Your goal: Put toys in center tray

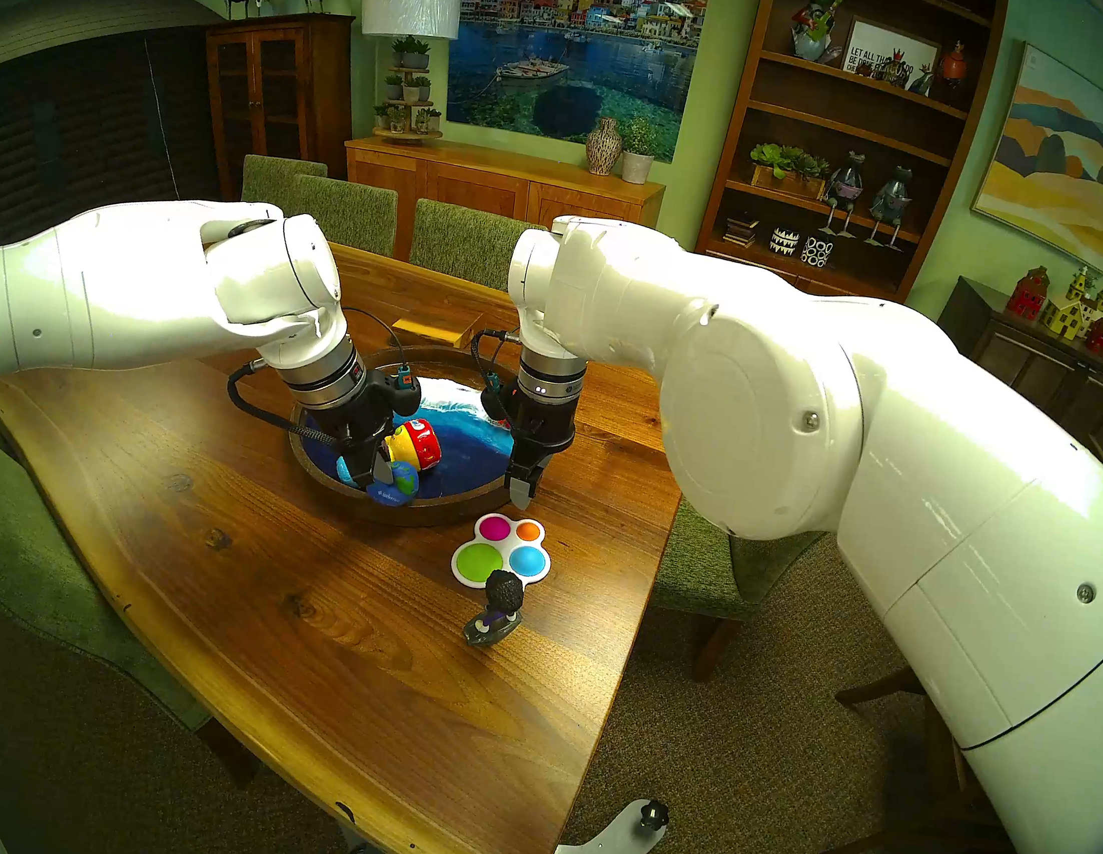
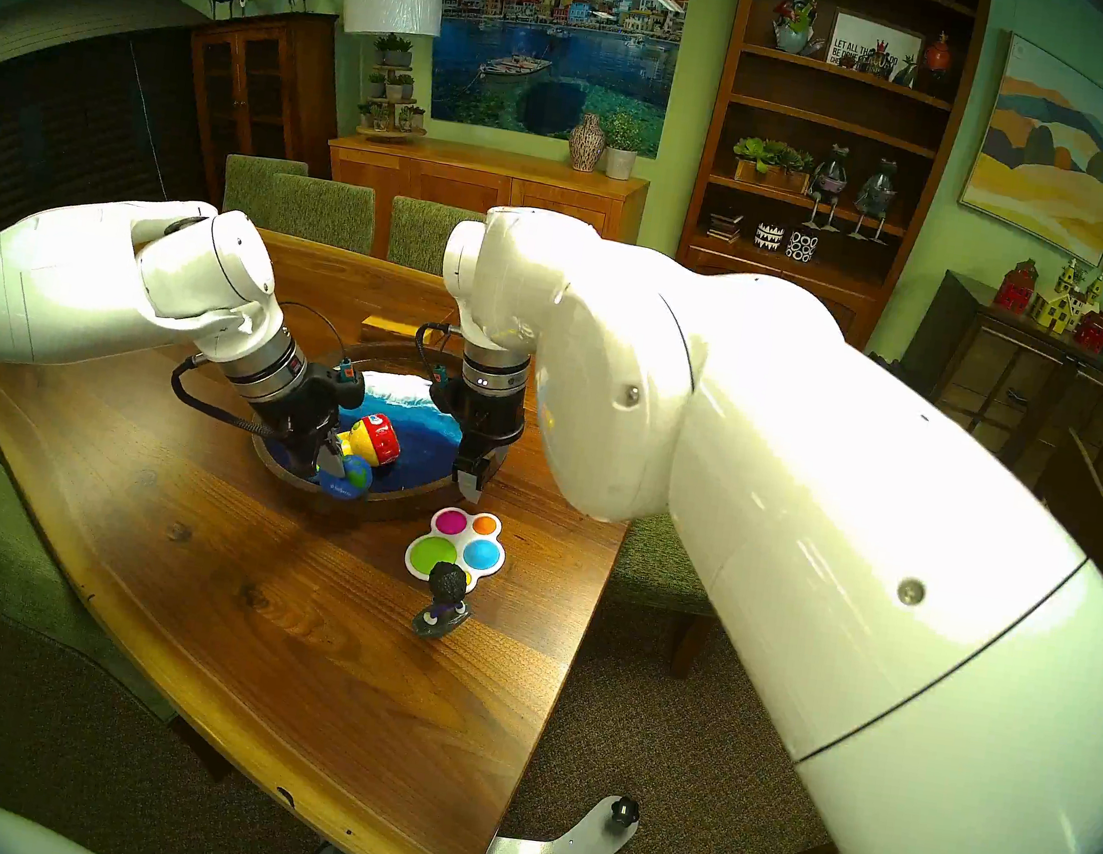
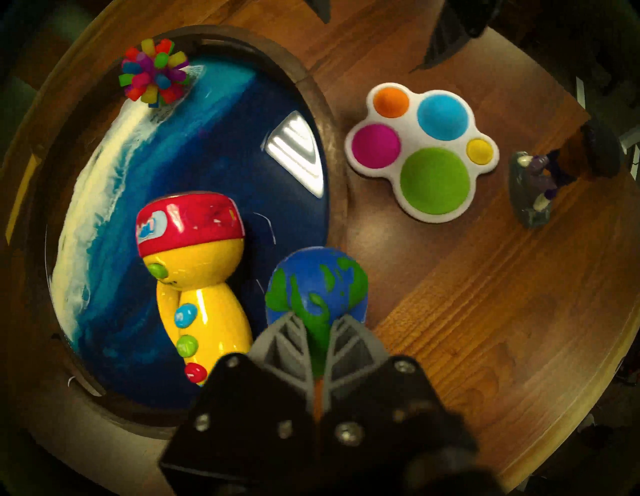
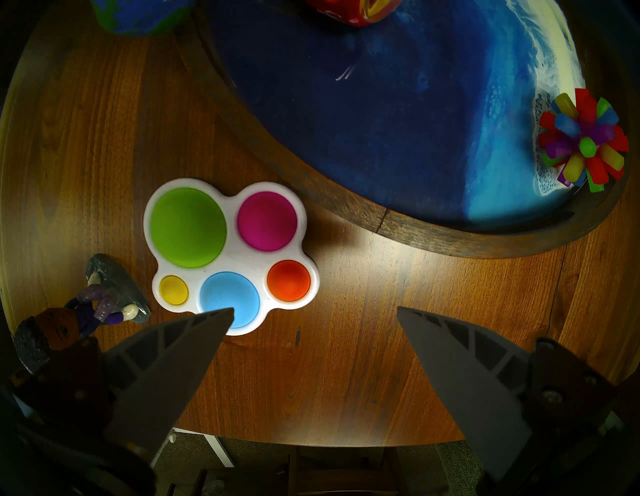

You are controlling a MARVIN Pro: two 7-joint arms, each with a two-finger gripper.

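Left gripper [image 3: 317, 332] jaws clamped on globe ball [image 3: 317, 284] over the tray [image 3: 332, 145] rim.
Pinch sits low on a round ball; I fear it squirts out onto the counter [image 3: 485, 311], beside the tray. Right gripper [image 4: 313, 313] jaws spread, empty.

1. Tray [image 3: 332, 138] – dark brown wood rim, deep blue surface with white foam streaks.
2. Flashlight [image 3: 204, 287] – yellow body, red head, green, blue and red buttons.
3. Globe ball [image 3: 318, 280] – blue with green patches.
4. Spiky ball [image 3: 154, 74] – rainbow spikes.
5. Popper [image 3: 420, 152] – white, with green, pink, blue, orange and yellow bubbles.
6. Figurine [image 1: 497, 608] – dark hair, purple clothes, grey base.
7. Table [image 1: 303, 593] – brown wood grain.
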